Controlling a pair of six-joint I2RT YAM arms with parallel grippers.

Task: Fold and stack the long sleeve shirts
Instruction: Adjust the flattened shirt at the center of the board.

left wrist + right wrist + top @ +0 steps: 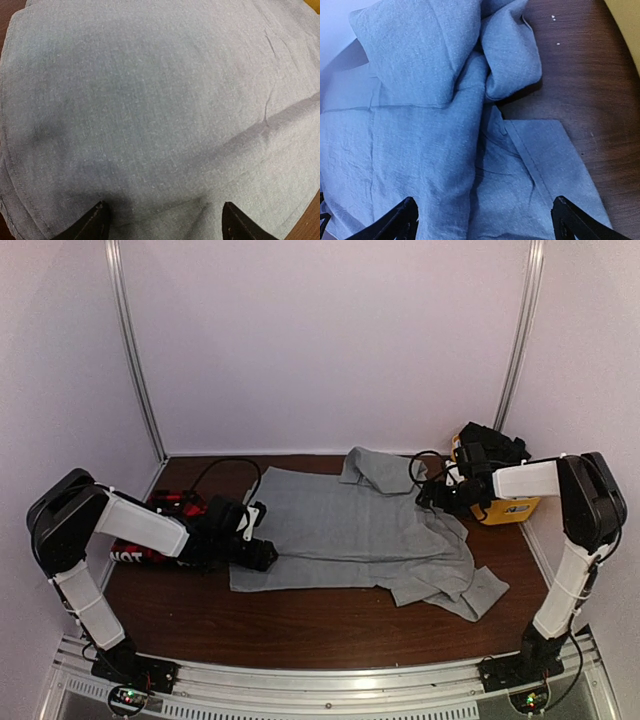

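Observation:
The grey long sleeve shirt (340,530) lies spread flat across the middle of the table, with a sleeve bunched at its right side (450,575) and folded cloth at the back (375,468). The red-and-black plaid shirt (170,505) lies at the left, partly hidden under my left arm, with white lettering showing. My left gripper (262,555) is at the grey shirt's left edge. It is open just above the cloth (160,100), its fingertips (97,222) wide apart. My right gripper (432,495) hovers over the crumpled right shoulder area (470,100), open, holding nothing.
A yellow bin (508,508) stands at the back right, just behind my right wrist, and its corner (626,20) shows in the right wrist view. Bare brown table (590,90) lies right of the shirt. White walls enclose the table's back and sides.

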